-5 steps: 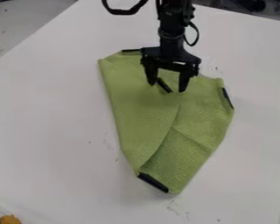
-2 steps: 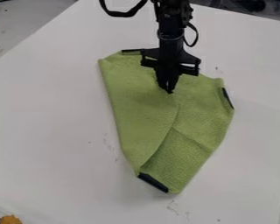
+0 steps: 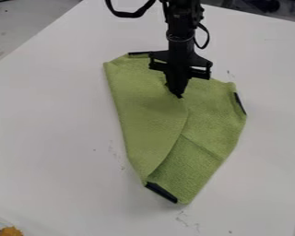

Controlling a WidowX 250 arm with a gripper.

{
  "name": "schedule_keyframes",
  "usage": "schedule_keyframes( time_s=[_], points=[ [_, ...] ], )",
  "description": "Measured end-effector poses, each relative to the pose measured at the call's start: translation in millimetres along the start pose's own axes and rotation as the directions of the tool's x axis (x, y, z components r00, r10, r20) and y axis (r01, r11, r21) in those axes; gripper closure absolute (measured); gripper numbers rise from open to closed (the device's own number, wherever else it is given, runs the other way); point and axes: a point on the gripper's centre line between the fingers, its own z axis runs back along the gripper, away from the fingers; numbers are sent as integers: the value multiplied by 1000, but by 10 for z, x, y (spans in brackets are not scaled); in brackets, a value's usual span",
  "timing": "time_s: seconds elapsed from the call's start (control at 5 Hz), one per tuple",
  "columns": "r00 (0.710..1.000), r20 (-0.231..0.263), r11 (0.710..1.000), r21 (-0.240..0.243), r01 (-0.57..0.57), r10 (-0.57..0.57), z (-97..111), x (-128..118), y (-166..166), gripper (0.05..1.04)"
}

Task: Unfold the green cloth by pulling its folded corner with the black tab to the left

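The black arm (image 3: 180, 39) hangs from the frame's top edge, just right of center. Its claw (image 3: 177, 91) points downward in the upper middle, fingers closed together.

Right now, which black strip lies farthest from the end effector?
The bottom strip, at the foot of the cloth; the top strip, right strip and gripped strip are nearer.

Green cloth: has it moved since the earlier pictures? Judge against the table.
No; the green cloth has not visibly shifted either way against the white table.
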Motion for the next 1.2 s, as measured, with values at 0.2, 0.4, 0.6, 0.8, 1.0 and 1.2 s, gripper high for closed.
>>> schedule_keyframes(
  time_s=[0.2, 0.4, 0.6, 0.8, 1.0, 1.2],
  points=[
    [1000, -11, 999, 35, -3, 3, 91, 53, 41, 580],
    [1000, -1, 1000, 19, 3, -3, 75, 58, 18, 272],
    [1000, -3, 1000, 2, -5, 5, 15, 8, 7, 75],
    [1000, -2, 1000, -19, -22, 21, -58, -43, 56, 123],
    [999, 5, 999, -27, -38, 38, -94, -62, 76, 400],
    [999, 3, 999, -28, -34, 34, -92, -62, 74, 686]
  ],
)
